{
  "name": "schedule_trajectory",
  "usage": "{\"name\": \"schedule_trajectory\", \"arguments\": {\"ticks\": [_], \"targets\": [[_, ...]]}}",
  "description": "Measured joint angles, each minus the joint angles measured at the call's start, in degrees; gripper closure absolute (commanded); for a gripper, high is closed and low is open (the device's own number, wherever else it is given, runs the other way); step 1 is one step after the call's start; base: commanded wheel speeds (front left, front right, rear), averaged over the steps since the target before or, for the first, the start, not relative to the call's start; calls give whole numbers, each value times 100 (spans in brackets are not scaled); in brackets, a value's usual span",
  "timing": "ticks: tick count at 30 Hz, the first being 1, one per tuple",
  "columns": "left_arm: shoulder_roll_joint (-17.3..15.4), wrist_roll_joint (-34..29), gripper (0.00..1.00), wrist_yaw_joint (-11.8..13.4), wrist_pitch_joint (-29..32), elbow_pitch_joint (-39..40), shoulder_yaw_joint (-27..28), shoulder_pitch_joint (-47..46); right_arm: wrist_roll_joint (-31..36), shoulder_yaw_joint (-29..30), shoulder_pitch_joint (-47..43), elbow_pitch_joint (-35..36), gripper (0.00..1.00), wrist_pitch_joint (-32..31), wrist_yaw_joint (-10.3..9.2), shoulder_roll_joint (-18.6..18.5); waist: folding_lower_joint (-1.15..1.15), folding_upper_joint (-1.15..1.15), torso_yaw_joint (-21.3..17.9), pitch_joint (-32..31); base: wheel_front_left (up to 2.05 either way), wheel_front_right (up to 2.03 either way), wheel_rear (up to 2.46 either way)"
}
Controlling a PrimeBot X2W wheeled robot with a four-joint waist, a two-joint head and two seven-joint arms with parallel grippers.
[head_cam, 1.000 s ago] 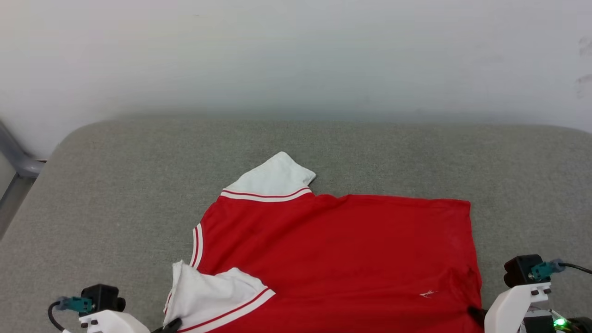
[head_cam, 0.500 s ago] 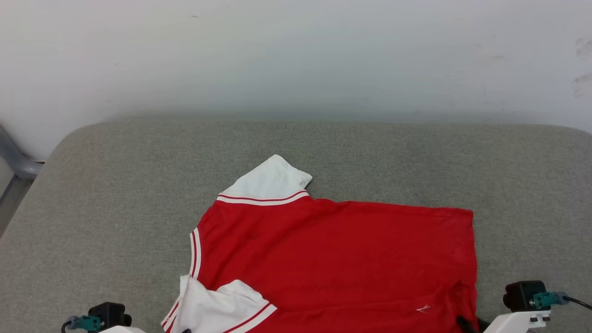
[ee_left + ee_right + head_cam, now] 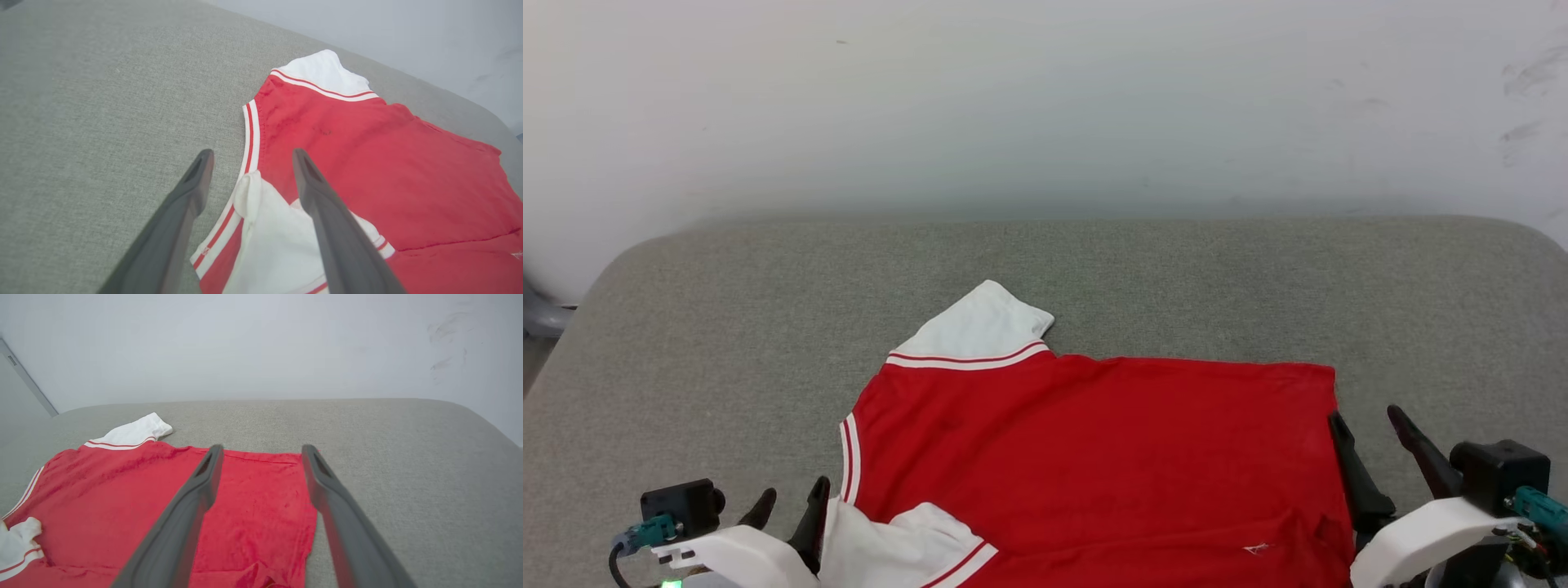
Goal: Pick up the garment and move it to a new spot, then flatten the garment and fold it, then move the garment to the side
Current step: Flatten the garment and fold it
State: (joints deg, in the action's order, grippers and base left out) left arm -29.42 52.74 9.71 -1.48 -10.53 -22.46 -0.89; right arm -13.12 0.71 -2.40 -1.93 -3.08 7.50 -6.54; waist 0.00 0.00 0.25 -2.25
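Between the spread fingers of the left gripper [image 3: 252, 153], which hold nothing, lies the striped edge trim of the garment [image 3: 1094, 441], a red jersey shirt spread flat on a grey upholstered cushion [image 3: 727, 327]. Its own left finger stands over bare cushion. Its right finger crosses the near white sleeve [image 3: 278, 237], which is folded back onto the red body. Whether either finger touches the cloth cannot be told. Beyond these fingertips the far white sleeve [image 3: 322, 71] points toward the pale wall [image 3: 1045, 98]. The right gripper [image 3: 262, 448] is likewise wide open and empty. Its left finger runs over the red fabric and its right finger over bare cushion just beside the shirt's side edge. The far hem corner sits between the two tips, close to the right one.
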Motion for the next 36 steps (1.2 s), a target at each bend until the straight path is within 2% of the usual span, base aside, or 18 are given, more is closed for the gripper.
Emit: {"name": "schedule_trajectory", "arguments": {"ticks": [5, 8, 14, 17, 22, 28, 29, 30, 31, 36], "targets": [[53, -354, 0, 140, -448, 127, 25, -224, 252, 121, 36, 357, 0, 163, 0, 153, 0, 0, -64, 79, 0, 0, 0], [40, -491, 0, 135, -632, 121, 58, -504, 319, 229, 37, 622, 0, 133, 0, 216, 0, 0, -89, 196, 0, 0, 0], [-37, -599, 0, -56, -677, 127, 143, -1396, 467, 214, 378, 1182, 0, 22, 0, 308, 1, 0, -181, 711, 0, 0, 0], [-101, -536, 0, -268, -510, 12, 199, -1918, 513, 209, 571, 1368, 0, -13, 0, 326, 1, 0, -245, 1031, 0, 0, 0], [-259, -379, 0, -738, 37, -215, 125, -2794, 528, 219, 851, 1493, 0, -37, 0, 348, 1, 0, -376, 1567, 0, 0, 0], [-464, -197, 0, -1357, 1179, -570, -216, -3883, 269, 243, 1042, 1418, 0, 59, 0, 355, 2, 0, -570, 2114, 0, 0, 0], [-501, -141, 0, -1430, 1425, -644, -299, -4029, 246, 235, 1067, 1388, 0, 89, 0, 356, 2, 0, -607, 2186, 0, 0, 0], [-501, -141, 0, -1430, 1425, -644, -299, -4029, 246, 235, 1067, 1388, 0, 89, 0, 356, 2, 0, -607, 2186, 0, 0, 0], [-605, -49, 0, -1536, 1896, -815, -437, -4305, 172, 198, 1094, 1319, 0, 152, 0, 356, 2, 0, -693, 2316, 0, 0, 0], [-797, 328, 0, -1668, 2981, -1114, -711, -4856, 59, 151, 1196, 1139, 0, 301, 0, 358, 1, 0, -931, 2580, 0, 0, 0]]}}
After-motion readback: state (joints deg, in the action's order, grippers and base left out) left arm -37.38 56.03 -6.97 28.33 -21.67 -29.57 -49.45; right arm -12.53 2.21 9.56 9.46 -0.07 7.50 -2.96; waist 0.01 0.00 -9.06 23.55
